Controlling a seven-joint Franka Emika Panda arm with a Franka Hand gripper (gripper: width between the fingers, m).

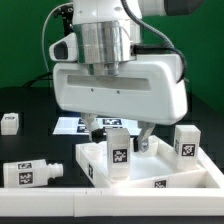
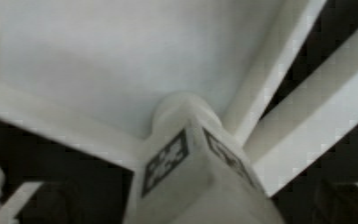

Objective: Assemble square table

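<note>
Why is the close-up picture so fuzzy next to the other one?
Wrist view: the leg sits right at the lens, so its tag and the rim of the tray top look soft, out of focus. Exterior view: sharper, evenly lit; white parts stand bright against the dark table.

Black tabletop [image 1: 35, 142]. Resting on it toward the exterior view's right, white tray-like top [image 1: 92, 158] with raised rim. Toward the exterior view's left, one tagged leg [image 1: 32, 173] lying on its side, a second leg [image 1: 9, 122] farther back. Behind the tray, flat marker board [image 1: 72, 125]. Along the near edge, long white border wall [image 1: 60, 205].
</note>
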